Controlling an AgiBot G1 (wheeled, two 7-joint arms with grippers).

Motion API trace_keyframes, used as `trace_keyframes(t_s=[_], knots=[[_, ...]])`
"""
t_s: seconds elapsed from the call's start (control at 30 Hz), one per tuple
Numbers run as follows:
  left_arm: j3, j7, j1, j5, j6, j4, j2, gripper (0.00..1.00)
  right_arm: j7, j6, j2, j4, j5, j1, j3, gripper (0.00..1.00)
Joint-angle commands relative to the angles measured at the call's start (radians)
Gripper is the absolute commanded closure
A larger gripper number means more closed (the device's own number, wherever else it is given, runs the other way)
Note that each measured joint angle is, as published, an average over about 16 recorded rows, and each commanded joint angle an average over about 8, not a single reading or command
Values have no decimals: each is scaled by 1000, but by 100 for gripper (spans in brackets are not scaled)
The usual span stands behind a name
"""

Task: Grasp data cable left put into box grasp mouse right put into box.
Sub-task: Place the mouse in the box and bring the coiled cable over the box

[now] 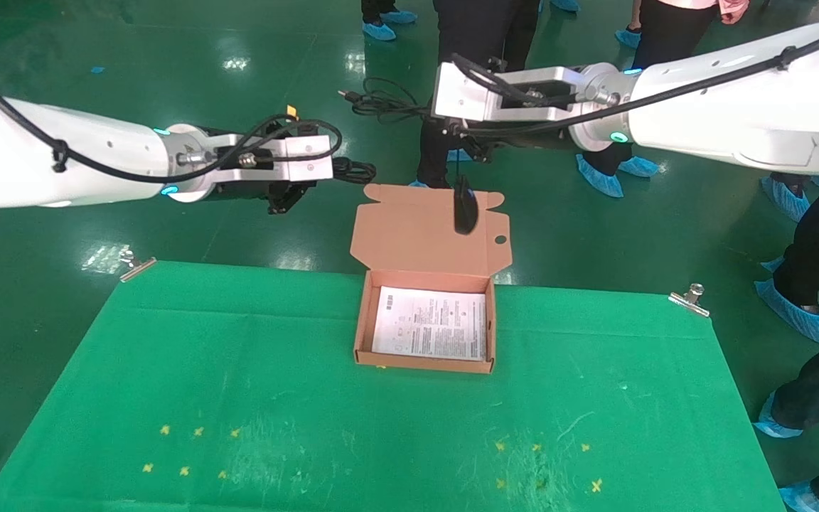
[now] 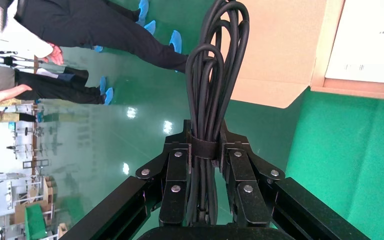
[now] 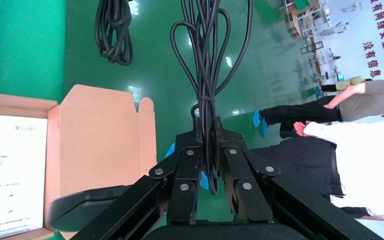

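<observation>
The brown cardboard box (image 1: 361, 334) sits open at the table's far middle, with a white printed sheet (image 1: 429, 323) inside and its lid (image 1: 416, 231) raised. My left gripper (image 1: 328, 171) hovers beyond the table's far edge, left of the lid, shut on the bundled black data cable (image 1: 354, 171) at its strap (image 2: 205, 148). My right gripper (image 1: 429, 114) is high above the lid, shut on the mouse's coiled thin cord (image 1: 381, 101), as the right wrist view shows (image 3: 206, 135). The black mouse (image 1: 464, 206) dangles from that cord in front of the lid.
A green cloth (image 1: 239, 384) covers the table, held by metal clips at the far corners (image 1: 136, 264) (image 1: 690, 299). Several people in blue shoe covers (image 1: 605, 178) stand on the green floor behind and to the right.
</observation>
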Motion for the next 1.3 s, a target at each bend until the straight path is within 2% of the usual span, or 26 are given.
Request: trace_keyframes(t_s=[0.03,0.4,0.87,1.3], knots=[[-1,1,-2,-1,-1,2,0,100,-2,-1,-1,-3,1,2,0,100],[3,-12,17,-5,15,19,-5,100,15,-7,-8,-1,0,-28,-7,100],[40,-86,61,77,43,21,-25,100,2,23,-64,-50,5,-91,-40,100],[70,-237,98,184,110,-68,-66,100,38,86,-84,-30,87,-168,-180,100]])
